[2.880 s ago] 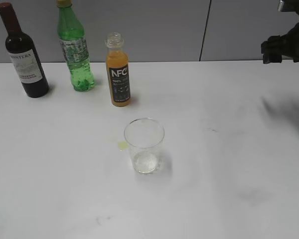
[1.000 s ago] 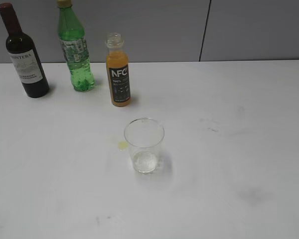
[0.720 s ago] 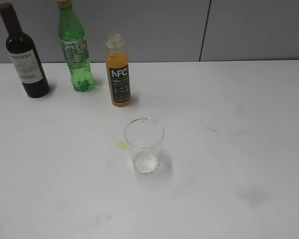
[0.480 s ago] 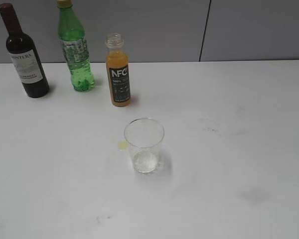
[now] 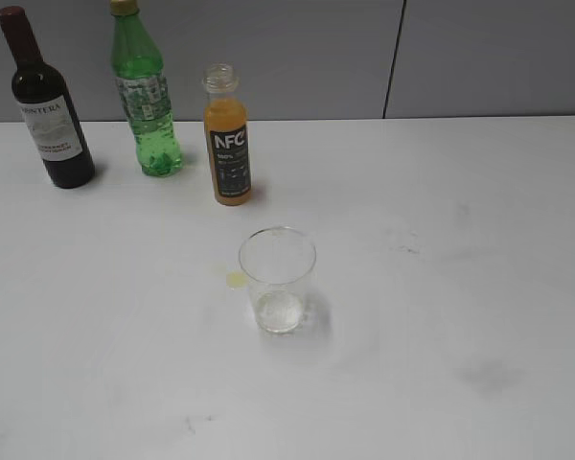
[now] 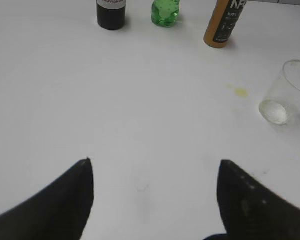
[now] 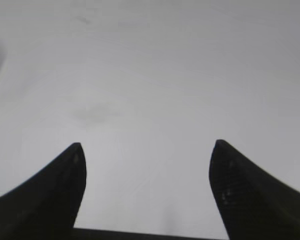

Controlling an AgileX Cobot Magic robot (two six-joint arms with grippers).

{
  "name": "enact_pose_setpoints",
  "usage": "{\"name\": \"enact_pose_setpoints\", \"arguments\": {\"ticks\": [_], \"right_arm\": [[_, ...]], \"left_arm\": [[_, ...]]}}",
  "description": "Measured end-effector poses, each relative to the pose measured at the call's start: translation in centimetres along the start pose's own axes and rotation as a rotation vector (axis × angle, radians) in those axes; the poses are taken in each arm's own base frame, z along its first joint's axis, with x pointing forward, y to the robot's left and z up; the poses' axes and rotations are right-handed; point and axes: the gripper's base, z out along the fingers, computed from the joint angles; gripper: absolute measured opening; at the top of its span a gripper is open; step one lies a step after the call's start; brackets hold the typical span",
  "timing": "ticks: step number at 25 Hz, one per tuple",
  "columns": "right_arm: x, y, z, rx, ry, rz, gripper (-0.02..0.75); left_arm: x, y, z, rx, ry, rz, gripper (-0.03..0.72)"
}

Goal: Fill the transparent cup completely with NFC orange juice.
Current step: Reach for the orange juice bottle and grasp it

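The transparent cup point(image 5: 278, 279) stands upright and empty on the white table point(image 5: 441, 316); it also shows at the right edge of the left wrist view point(image 6: 286, 93). The NFC orange juice bottle point(image 5: 227, 136) stands uncapped behind it, nearly full, and its lower part shows in the left wrist view point(image 6: 226, 23). My left gripper point(image 6: 154, 165) is open and empty above bare table, well short of the cup. My right gripper point(image 7: 147, 145) is open and empty over bare table. Neither arm shows in the exterior view.
A dark wine bottle point(image 5: 48, 105) and a green soda bottle point(image 5: 146, 96) stand at the back left beside the juice bottle. A small yellow juice spot point(image 5: 235, 279) lies on the table left of the cup. A grey wall point(image 5: 479, 57) backs the table.
The right arm, seen at the upper right edge 2.9 s ago, has left the exterior view. Bottles and cup have not moved.
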Motion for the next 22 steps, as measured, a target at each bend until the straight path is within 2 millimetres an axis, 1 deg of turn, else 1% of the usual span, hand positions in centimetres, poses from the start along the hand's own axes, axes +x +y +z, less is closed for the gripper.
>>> {"name": "enact_pose_setpoints", "arguments": {"ticks": [5,8,22], "right_arm": [[1.0,0.1,-2.0,0.004,-0.157,-0.009,0.594],[1.6,0.2,-2.9,0.006,-0.228,-0.013,0.594],[1.7,0.2,-3.1,0.008,-0.245,-0.014,0.593]], "left_arm": [[0.0,0.0,0.0,0.000,0.000,0.000,0.587],[0.0,0.0,0.0,0.000,0.000,0.000,0.587],[0.0,0.0,0.0,0.000,0.001,0.000,0.586]]}}
